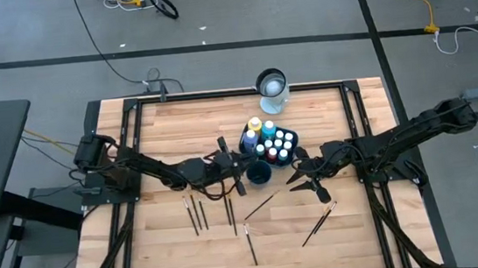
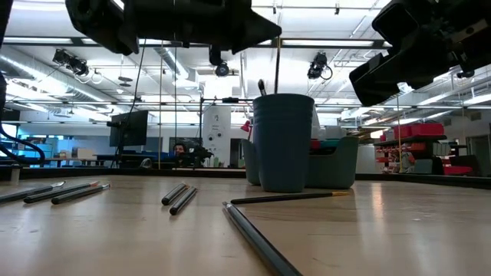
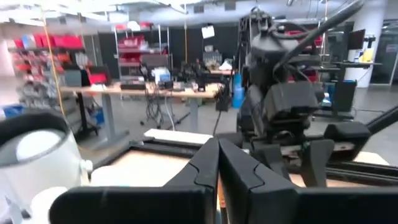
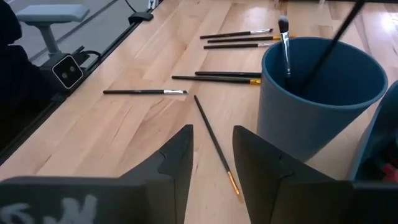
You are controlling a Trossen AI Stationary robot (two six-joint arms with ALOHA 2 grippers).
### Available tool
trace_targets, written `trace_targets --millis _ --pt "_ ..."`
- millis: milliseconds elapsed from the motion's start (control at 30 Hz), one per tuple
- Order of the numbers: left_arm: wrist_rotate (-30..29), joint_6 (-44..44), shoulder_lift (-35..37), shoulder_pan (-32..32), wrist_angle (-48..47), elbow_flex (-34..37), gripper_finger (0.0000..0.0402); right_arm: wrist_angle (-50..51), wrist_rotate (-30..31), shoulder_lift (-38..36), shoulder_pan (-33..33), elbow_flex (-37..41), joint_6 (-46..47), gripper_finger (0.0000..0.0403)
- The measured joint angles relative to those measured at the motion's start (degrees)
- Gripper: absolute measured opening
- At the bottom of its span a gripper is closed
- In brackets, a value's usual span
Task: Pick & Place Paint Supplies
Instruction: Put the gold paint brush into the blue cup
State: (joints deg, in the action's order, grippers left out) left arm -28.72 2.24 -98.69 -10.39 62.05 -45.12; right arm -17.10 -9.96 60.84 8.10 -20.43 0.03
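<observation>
A blue cup (image 1: 259,174) stands mid-table beside a tray of small paint bottles (image 1: 273,141) and a yellow bottle (image 1: 255,125). My left gripper (image 1: 240,165) hovers over the cup's left rim, shut on a thin dark brush (image 2: 278,65) that reaches down into the cup (image 2: 284,142). A second brush (image 4: 285,28) leans inside the cup, bristles up. My right gripper (image 4: 211,155) stands open just right of the cup, nothing between its fingers. Several more brushes (image 1: 201,213) lie flat on the wood. My left gripper has the brush by its upper end (image 2: 278,47); the gripper's own body hides the exact spot. The fingers (image 3: 205,165) lie level, pointing toward the table's right, across the brush. The brush hangs nearly upright below them, its lower end inside the cup.
A whitish pitcher stands at the far edge behind the bottles. Loose brushes lie near the front: three, one pair (image 1: 259,206), one (image 1: 250,243), one (image 1: 318,223), another pair. A dark frame rims the table (image 1: 134,135). Bare wood lies at the front right.
</observation>
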Motion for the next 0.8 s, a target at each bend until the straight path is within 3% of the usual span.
trace_targets --millis 233,533,667,800 --pt "-0.14 -6.99 0.06 0.0 -6.81 -0.02 0.0021 -0.54 0.52 0.02 0.0 0.0 1.54 0.0114" --pt "-1.11 -6.74 0.06 0.0 -9.02 0.0 0.0041 -1.6 12.08 0.02 -0.04 -0.02 1.79 0.0114" --pt "-1.19 -6.34 0.06 0.0 -9.04 0.0 0.0068 -1.55 11.6 0.02 0.0 -0.02 2.69 0.0114" --pt "-1.49 -6.34 0.06 0.0 -9.02 0.0 0.0093 -0.92 3.81 1.26 0.41 -0.04 4.51 0.0114"
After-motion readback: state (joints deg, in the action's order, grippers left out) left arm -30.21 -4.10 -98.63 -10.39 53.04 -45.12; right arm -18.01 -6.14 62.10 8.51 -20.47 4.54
